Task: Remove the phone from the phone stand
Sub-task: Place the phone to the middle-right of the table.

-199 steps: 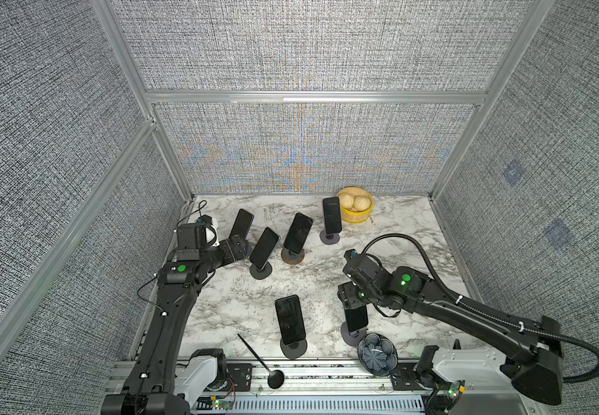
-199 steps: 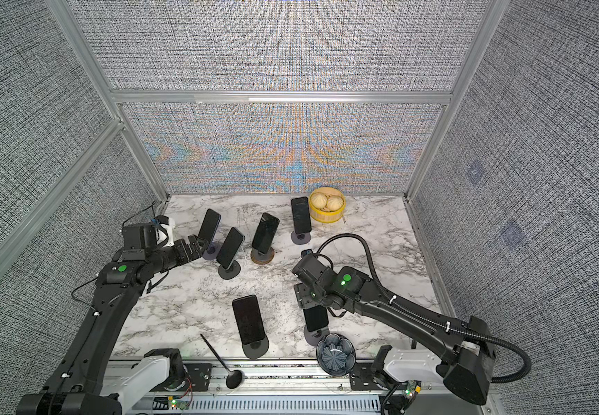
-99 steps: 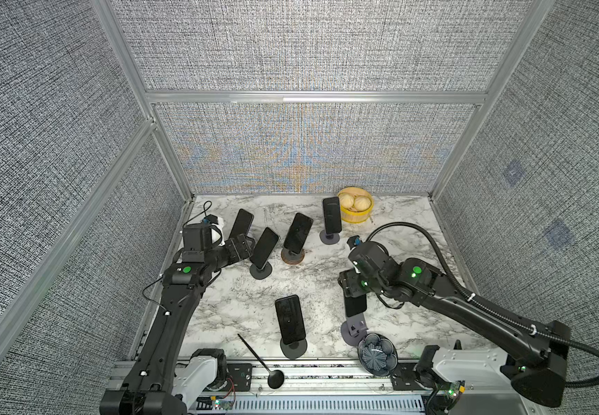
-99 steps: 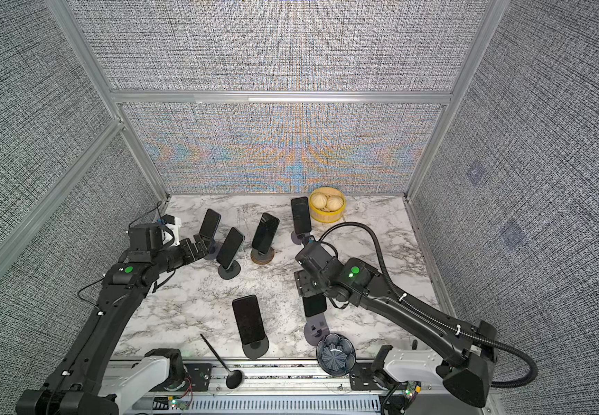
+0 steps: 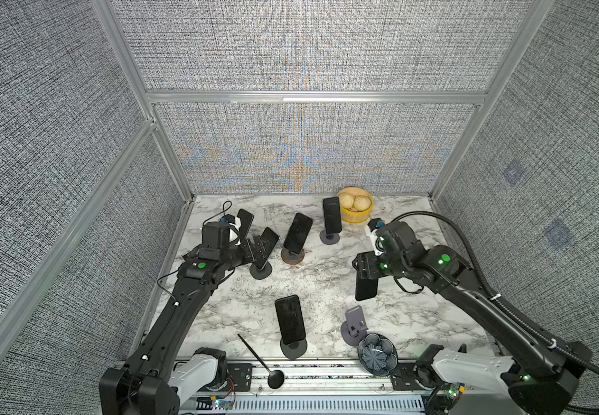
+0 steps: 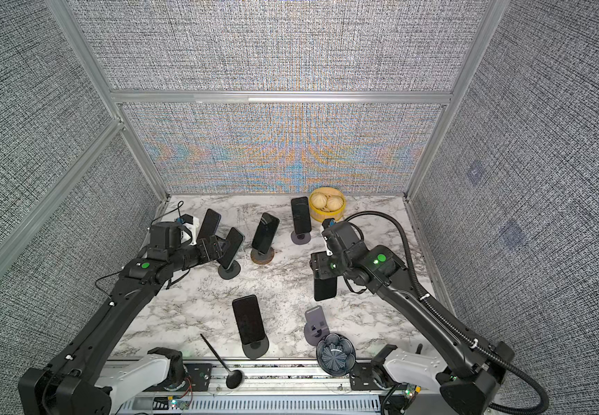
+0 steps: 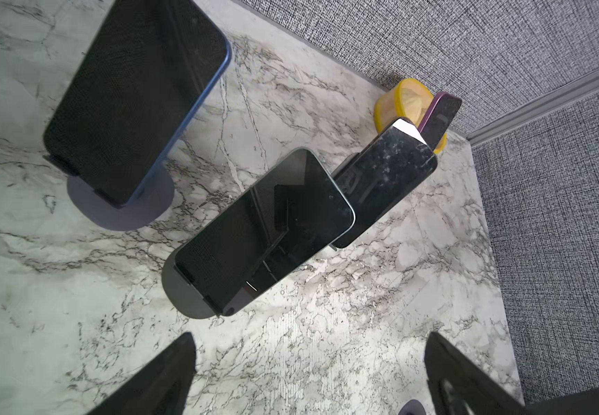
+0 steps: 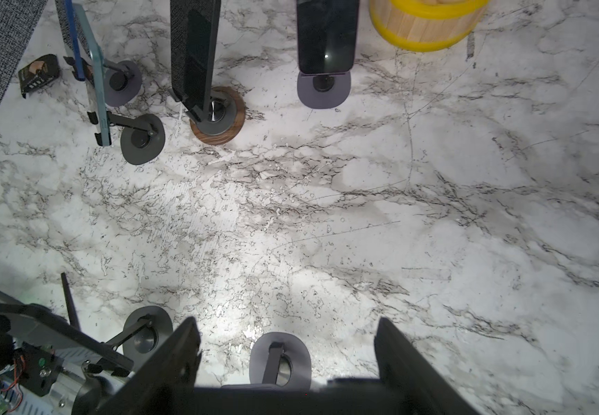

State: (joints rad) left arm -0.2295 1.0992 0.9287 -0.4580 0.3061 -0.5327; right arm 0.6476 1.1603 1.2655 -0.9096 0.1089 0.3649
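In both top views my right gripper (image 5: 364, 267) (image 6: 321, 267) is shut on the top end of a dark phone (image 5: 366, 287) (image 6: 325, 290), which hangs upright in the air. The grey phone stand (image 5: 353, 323) (image 6: 315, 323) stands bare on the marble just in front of it. In the right wrist view the phone's edge (image 8: 283, 399) lies between the fingers (image 8: 179, 359), with the stand (image 8: 280, 363) below. My left gripper (image 5: 258, 248) (image 7: 308, 345) is open and close to another phone (image 5: 269, 240) (image 7: 265, 230) on its stand (image 7: 183, 291).
More phones on stands: front centre (image 5: 289, 319), on a wooden base (image 5: 298, 233), at the back (image 5: 332, 215) and back left (image 5: 244, 221). A yellow basket of buns (image 5: 355, 208) is at the back. A blue bowl (image 5: 377, 354) and a black spoon (image 5: 262, 363) lie at the front edge.
My right gripper has risen and drawn back with the phone, lifting it clear of its stand. My left arm has reached further toward the phones at the back left.
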